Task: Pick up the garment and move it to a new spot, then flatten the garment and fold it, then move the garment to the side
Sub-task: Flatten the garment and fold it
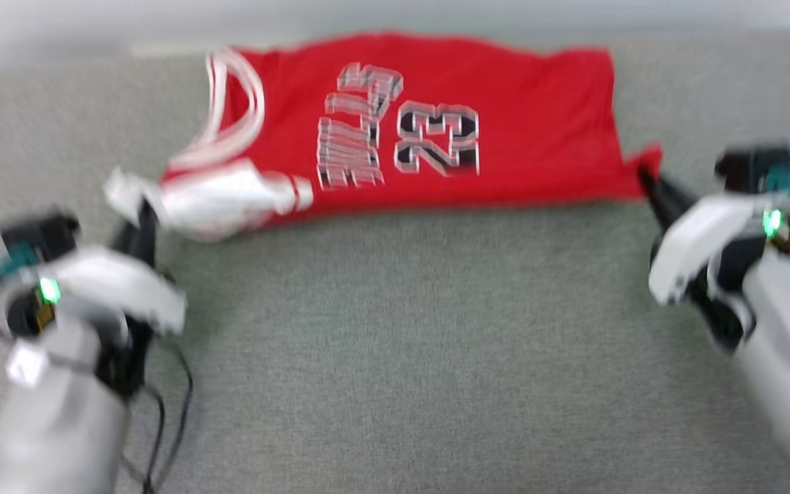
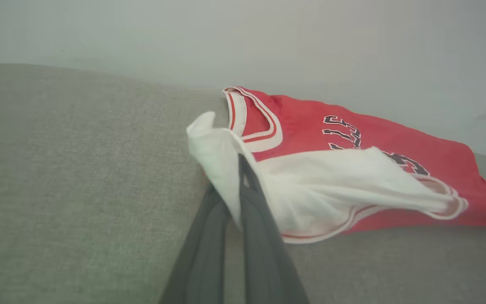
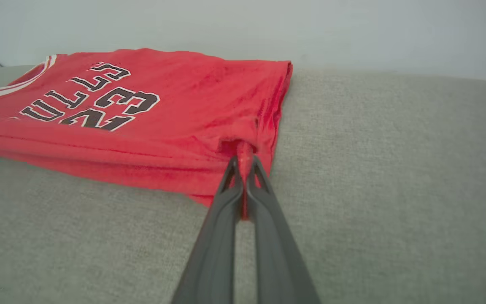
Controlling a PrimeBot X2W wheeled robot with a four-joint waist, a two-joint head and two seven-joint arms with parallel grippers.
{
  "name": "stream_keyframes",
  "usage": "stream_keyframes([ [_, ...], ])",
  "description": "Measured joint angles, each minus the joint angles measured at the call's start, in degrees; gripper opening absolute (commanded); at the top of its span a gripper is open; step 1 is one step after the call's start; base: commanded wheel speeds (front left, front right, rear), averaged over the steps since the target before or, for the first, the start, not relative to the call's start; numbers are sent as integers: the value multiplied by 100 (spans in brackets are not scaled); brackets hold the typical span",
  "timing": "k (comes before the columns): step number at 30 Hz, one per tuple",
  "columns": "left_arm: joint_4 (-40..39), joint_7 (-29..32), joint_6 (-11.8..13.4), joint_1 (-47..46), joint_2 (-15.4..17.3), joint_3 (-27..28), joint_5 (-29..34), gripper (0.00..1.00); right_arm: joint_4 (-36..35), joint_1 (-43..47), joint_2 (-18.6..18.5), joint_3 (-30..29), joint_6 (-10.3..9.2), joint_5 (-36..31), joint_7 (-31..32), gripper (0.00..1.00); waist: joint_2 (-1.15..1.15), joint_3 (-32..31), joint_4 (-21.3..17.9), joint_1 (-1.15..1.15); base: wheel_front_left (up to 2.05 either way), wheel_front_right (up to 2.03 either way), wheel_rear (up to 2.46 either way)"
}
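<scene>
One garment (image 1: 436, 123), red jersey, lies stretched sideways at the far side of the grey fabric surface (image 1: 402, 343). Collar end is to the robot's left, hem end to its right. The far long edge runs close along the line where the surface meets the pale wall (image 1: 395, 14), so there is hardly any room behind it. The near long edge is fairly straight and, in the right wrist view, shows stacked layers, so the cloth looks doubled over there.

The left gripper (image 2: 234, 169) is nearly closed and pinches the white sleeve (image 2: 310, 185), which is bunched and lifted at the near-left corner. One finger is partly hidden by the cloth. The right gripper (image 3: 244, 160) has its tips drawn tight together, with a small red tuck of the hem corner clamped between them. That corner is pulled out into a point.

Open room: a wide bare stretch of grey surface lies between the two arms and toward the robot. There are also bare strips left of the collar and right of the hem.

Counts:
- 1 garment
- 2 grippers, both gripping it, one at each end
- 1 white sleeve seen
- 1 striped neck opening (image 1: 234, 103)
- 2 digits, reading "23" (image 1: 439, 137), plus a row of black letters beside them, too blurred in the head view to read
- 2 green lights, one per wrist
- Black cables (image 1: 169, 412) loop by the left forearm.
</scene>
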Motion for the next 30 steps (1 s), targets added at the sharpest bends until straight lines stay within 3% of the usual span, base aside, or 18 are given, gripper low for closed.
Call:
stream_keyframes([
  [7, -709, 3, 229, 1656, -9, 37, -183, 0, -315, 1173, -129, -41, 1, 140, -100, 0, 0, -784, -11, -1, 0, 0, 0],
  [19, -3053, 703, 1235, 4335, 103, 198, -584, 0, -1653, 3545, -298, -923, 2, -66, 214, 0, 0, -1663, 39, -1, 0, 0, 0],
  [25, -4150, 1022, 1722, 5211, 278, 326, -671, 0, -2816, 4730, -22, -1863, 9, -513, 735, 0, 0, -1740, 93, -1, 0, 0, 0],
  [30, -4691, 1167, 1876, 5332, 420, 361, -648, 0, -3808, 5247, 381, -2483, 2, -982, 1384, 0, 0, -1693, 119, -1, 0, 0, 0],
])
